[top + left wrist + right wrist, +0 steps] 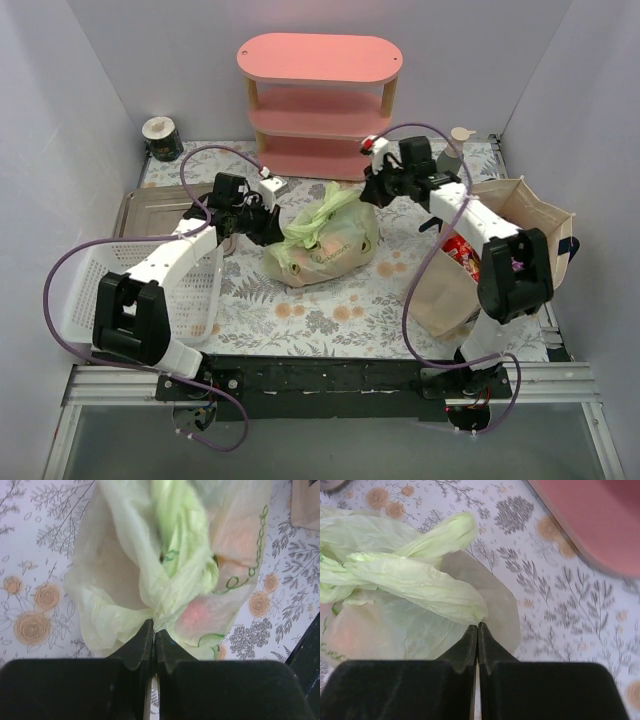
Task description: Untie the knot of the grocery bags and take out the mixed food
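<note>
The pale yellow-green plastic bag [322, 250] sits mid-table, its handles twisted into the knot [318, 222]. My left gripper [270, 228] is at the bag's left side, shut on a gathered fold of the plastic [154, 628] just below the knot [182, 555]. My right gripper [372, 190] is at the bag's upper right, shut on the tip of a handle loop [478, 625] that stretches away from the knot [350, 565]. Reddish and orange food [197, 615] shows blurred through the plastic. The beige tote [525, 215] stands at the right with red snack packets [462, 250] in its mouth.
A white mesh basket [195, 290] stands at the left in front of a metal tray [140, 205]. A pink shelf [320, 100] is at the back, a dark tin [162, 138] at back left, a small bottle [456, 150] at back right. Pale grey walls enclose the table.
</note>
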Motion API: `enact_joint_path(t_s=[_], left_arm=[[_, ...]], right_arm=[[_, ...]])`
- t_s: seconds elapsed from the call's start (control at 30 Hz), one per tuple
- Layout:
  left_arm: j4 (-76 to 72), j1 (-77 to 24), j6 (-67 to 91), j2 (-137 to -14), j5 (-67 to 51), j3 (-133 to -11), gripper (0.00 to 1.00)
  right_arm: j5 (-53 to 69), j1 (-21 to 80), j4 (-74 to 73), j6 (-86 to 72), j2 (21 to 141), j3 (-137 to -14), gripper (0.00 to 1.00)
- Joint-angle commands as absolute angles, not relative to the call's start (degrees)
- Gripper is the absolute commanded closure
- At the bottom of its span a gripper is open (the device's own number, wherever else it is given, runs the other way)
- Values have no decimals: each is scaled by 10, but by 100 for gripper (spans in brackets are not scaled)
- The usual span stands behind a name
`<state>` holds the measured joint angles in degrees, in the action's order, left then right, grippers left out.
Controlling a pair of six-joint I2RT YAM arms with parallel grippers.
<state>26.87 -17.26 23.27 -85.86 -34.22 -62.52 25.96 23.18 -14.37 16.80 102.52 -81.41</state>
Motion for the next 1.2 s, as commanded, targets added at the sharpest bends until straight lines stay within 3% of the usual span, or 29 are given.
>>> enact_joint_path(t_s=[0.0, 0.03, 0.1, 0.13, 0.17, 0.3, 0.43, 0.8, 0.9, 1.07, 1.17], left_arm=[[244, -155, 253, -805, -276, -589, 100], [237, -152, 260, -803, -268, -588, 98], [240, -152, 260, -801, -276, -605, 56], [250, -152, 255, -802, -289, -615, 41], [250, -152, 252, -803, -315, -629, 38], [252, -158, 240, -827, -384, -693, 33], [250, -170, 222, -854, -423, -720, 31], [236, -222, 172, -912, -422, -731, 31], [222, -245, 156, -920, -353, -725, 32], [214, -247, 157, -921, -340, -723, 36], [214, -248, 162, -922, -344, -722, 47]], right_arm=[[299, 172, -99, 88, 919, -738, 96], [302, 169, -99, 83, 908, -711, 81], [323, 168, -102, 101, 875, -699, 59], [336, 168, -103, 110, 867, -699, 25], [348, 172, -105, 117, 855, -707, 2], [354, 202, -126, 183, 853, -753, 2], [308, 263, -184, 359, 884, -809, 2], [305, 287, -256, 419, 1054, -976, 2], [320, 293, -291, 456, 1070, -996, 2], [330, 300, -317, 485, 1077, -993, 2], [292, 301, -281, 467, 1080, -980, 7]])
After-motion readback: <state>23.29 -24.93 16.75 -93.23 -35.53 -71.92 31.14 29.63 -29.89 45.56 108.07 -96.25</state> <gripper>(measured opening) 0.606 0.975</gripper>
